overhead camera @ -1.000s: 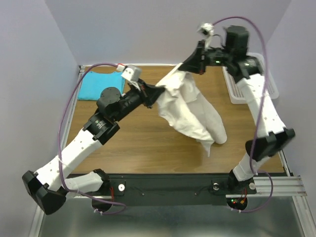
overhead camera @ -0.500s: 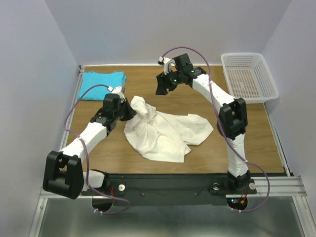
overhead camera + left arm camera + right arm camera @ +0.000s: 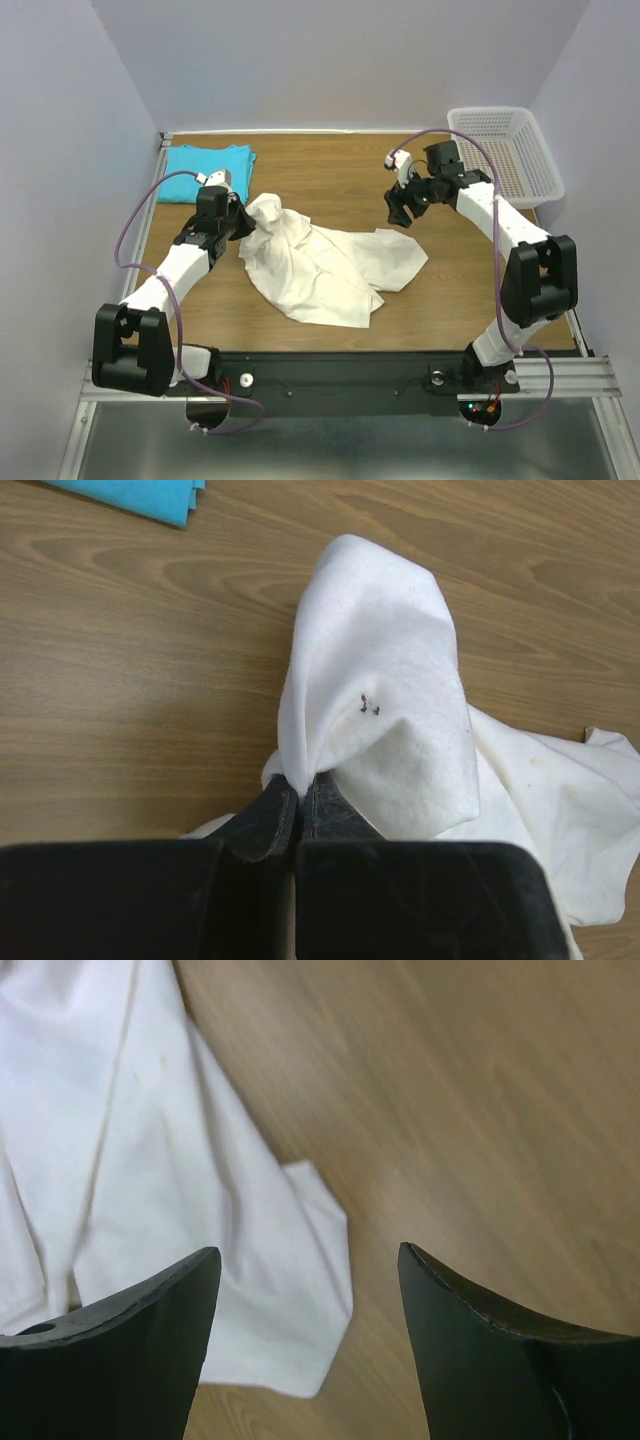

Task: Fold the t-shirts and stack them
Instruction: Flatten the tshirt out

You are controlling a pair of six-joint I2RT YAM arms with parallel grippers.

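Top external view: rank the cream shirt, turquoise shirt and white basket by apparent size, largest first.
1. cream shirt, spread loosely, clearly the largest.
2. white basket, its near side partly hidden by the right arm.
3. turquoise shirt, lying flat and compact at the far left, the smallest.

No readable text, label, brand or number. Small dark mark (image 3: 369,706) on cream t-shirt (image 3: 400,610): illegible.

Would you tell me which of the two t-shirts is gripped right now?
The cream t-shirt, crumpled mid-table: the left gripper is shut on its bunched edge. The turquoise t-shirt lies folded at the far left, untouched.
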